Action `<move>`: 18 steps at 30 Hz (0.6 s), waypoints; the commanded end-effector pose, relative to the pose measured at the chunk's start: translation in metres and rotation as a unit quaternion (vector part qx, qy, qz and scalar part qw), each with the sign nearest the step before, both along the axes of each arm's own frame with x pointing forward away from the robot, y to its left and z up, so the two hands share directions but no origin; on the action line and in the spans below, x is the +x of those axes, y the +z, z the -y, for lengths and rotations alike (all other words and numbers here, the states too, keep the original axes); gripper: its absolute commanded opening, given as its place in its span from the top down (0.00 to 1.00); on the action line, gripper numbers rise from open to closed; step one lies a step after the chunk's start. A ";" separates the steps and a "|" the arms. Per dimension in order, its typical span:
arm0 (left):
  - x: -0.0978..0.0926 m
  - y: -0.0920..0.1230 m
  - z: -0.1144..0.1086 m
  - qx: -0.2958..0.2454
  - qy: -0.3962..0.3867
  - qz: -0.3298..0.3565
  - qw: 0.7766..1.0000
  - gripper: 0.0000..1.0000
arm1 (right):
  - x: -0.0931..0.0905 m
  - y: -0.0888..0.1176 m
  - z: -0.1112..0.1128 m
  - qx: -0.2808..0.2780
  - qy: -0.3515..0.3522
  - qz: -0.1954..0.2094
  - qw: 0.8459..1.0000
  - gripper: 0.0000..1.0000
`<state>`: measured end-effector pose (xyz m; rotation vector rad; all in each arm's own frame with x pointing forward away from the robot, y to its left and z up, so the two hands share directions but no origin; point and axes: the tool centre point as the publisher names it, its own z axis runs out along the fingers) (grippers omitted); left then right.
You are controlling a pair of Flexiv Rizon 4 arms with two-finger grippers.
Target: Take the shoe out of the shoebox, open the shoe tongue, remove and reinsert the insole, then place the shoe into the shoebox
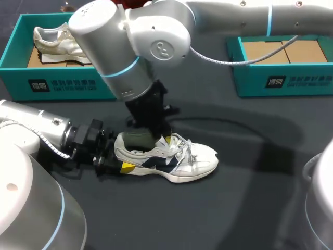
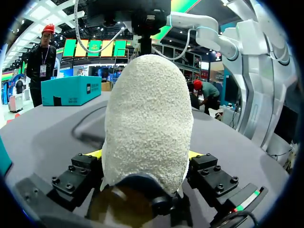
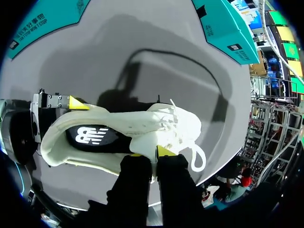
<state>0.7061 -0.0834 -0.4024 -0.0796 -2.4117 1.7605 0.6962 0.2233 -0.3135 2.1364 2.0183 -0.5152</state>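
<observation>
Two teal shoeboxes stand along the far edge of the tabletop [image 1: 250, 208]. The left box [image 1: 15, 78] holds a pale shoe [image 1: 54, 41] lying on brown cardboard. The right box [image 1: 291, 78] shows only its brown cardboard floor.

The white and navy shoe [image 1: 177, 161] sits upright on its sole near the middle of the tabletop, well apart from both boxes. Its toe points toward the right box's side and its heel toward the left arm.

The left hand [image 1: 118, 153] lies low on the tabletop behind the shoe and clamps the heel. In the left wrist view the heel [image 2: 147, 118] fills the space between the fingers, with a yellow tip pressed to each side. The right wrist view shows one of those fingertips [image 3: 76, 102] against the heel's side.

The right arm comes in from the right, past the middle, and its hand [image 1: 164, 139] points down at the shoe's opening. The fingers are narrow and pinch a white edge of the shoe [image 3: 118, 128] beside the laces. I cannot tell whether that edge is tongue or collar. A black insole [image 3: 95, 137] lies in the opening.
</observation>
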 end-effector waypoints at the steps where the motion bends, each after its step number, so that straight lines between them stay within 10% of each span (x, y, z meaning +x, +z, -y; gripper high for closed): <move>1: -0.001 -0.003 0.000 0.000 0.000 0.000 1.000 1.00 | 0.004 0.004 0.021 0.046 -0.019 -0.015 0.999 1.00; 8: -0.001 -0.003 0.000 0.000 0.000 0.000 1.000 1.00 | 0.004 0.012 0.056 0.180 0.051 -0.014 0.982 1.00; 18: -0.001 -0.003 0.000 0.000 0.000 0.000 1.000 1.00 | 0.004 0.012 0.056 0.180 0.051 -0.014 0.982 1.00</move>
